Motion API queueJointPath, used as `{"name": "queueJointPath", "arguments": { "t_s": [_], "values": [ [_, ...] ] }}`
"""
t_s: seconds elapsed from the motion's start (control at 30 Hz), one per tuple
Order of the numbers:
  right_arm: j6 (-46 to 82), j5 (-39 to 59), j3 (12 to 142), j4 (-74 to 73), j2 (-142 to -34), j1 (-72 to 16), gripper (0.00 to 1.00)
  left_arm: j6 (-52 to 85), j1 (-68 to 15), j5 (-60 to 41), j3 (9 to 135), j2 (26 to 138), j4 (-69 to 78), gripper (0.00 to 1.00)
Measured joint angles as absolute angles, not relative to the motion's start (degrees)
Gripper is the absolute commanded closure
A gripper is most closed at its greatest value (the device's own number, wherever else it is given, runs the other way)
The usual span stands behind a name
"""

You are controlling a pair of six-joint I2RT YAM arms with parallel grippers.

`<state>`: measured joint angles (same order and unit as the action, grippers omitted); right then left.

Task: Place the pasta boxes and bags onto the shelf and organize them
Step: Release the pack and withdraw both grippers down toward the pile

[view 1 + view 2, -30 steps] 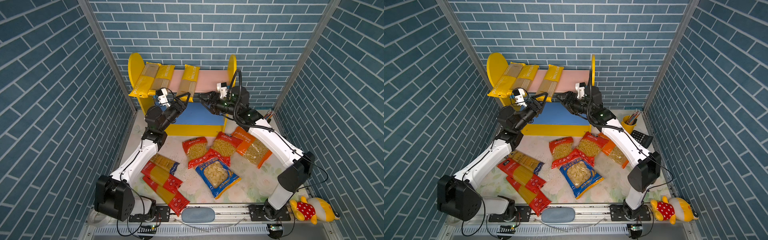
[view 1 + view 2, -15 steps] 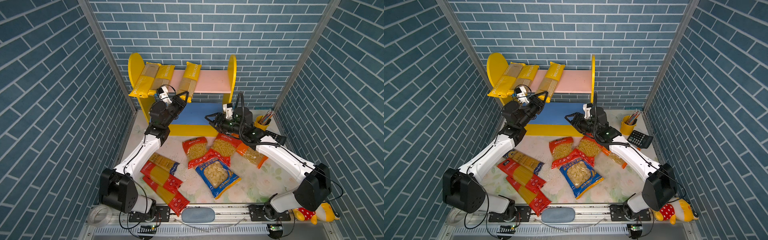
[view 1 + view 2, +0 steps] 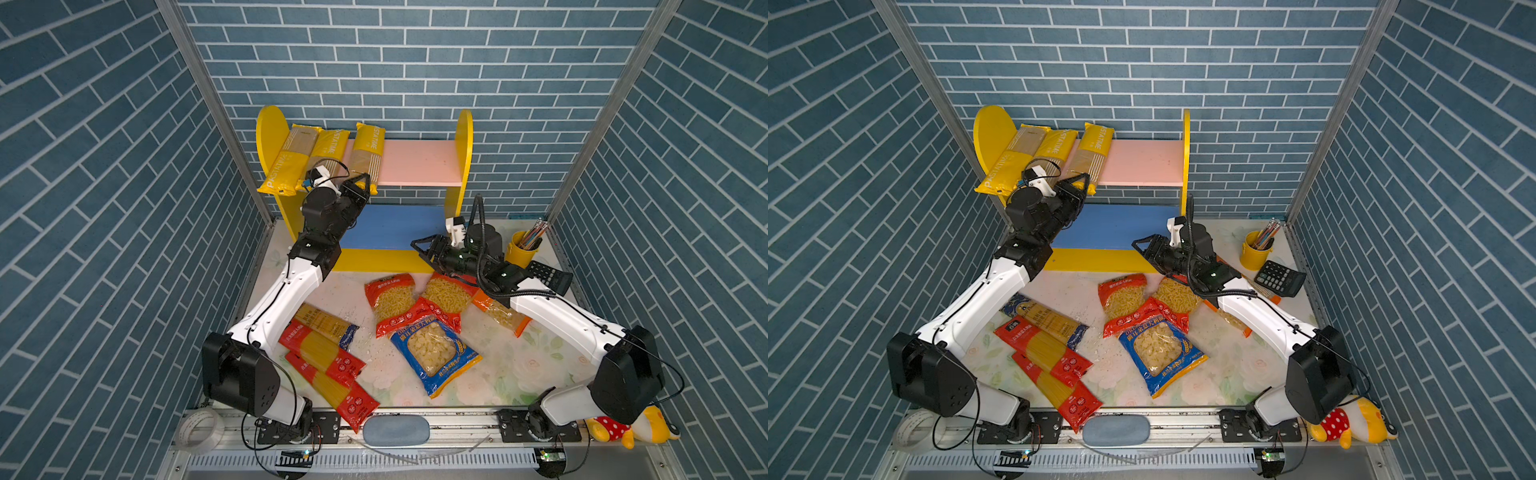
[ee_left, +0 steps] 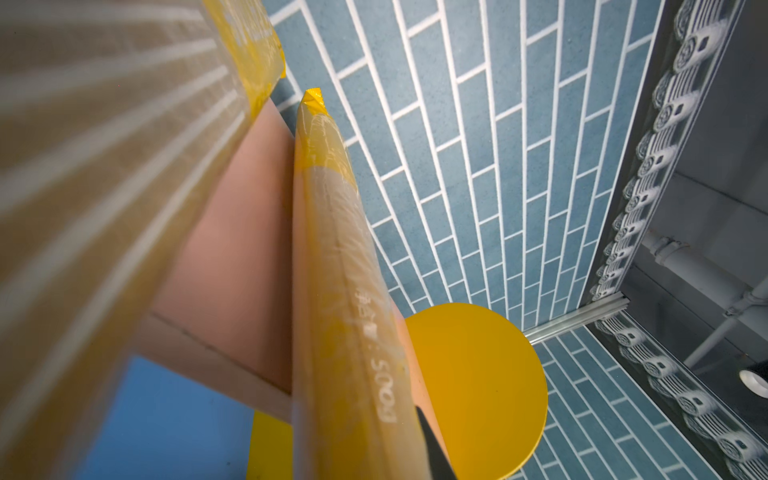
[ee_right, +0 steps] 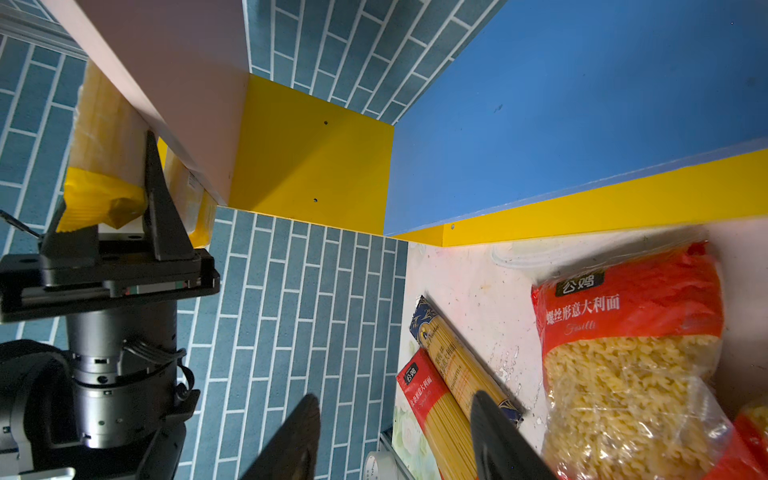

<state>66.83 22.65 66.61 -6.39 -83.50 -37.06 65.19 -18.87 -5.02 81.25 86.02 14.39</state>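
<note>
- the red spaghetti packs [image 3: 328, 357] and short-pasta bags [image 3: 434, 353] lie loose nearest my bases; they can wait.
- my right gripper [image 3: 422, 251] hangs empty, jaws spread, low before the blue lower board [image 3: 395, 226].
- my left gripper [image 3: 362, 183] pinches the overhanging near end of the third yellow spaghetti pack [image 3: 368, 151].
- i should slide it back along the pink upper board [image 3: 419, 162], parallel to its two neighbours [image 3: 309, 151].
</note>
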Motion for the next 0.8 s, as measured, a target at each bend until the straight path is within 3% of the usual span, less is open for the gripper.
{"name": "queueJointPath", "arguments": {
  "t_s": [0.23,0.4,0.43,0.6,0.67,0.8],
  "values": [
    [66.83,22.06,64.86,-6.76,-82.67,-37.06,0.41,65.19,-17.32,-4.1,83.13,85.71,9.89,0.83],
    [66.83,21.78,64.53,-6.9,-82.48,-37.06,0.42,65.32,-16.38,-4.73,83.13,85.27,8.95,0.75],
    [66.83,21.74,64.53,-6.9,-82.48,-37.06,0.42,65.32,-16.27,-4.97,83.13,85.25,8.91,0.72],
    [66.83,21.61,64.51,-6.92,-82.46,-37.06,0.42,64.82,-15.88,-7.01,84.23,85.21,9.13,0.34],
    [66.83,21.5,64.29,-6.96,-82.32,-37.06,0.42,64.84,-15.75,-8.05,84.25,85.06,9.65,0.29],
    [66.83,21.21,63.75,-6.96,-82.21,-37.08,0.42,64.82,-15.53,-9.23,83.05,84.36,10.28,0.26]
  ]
}}
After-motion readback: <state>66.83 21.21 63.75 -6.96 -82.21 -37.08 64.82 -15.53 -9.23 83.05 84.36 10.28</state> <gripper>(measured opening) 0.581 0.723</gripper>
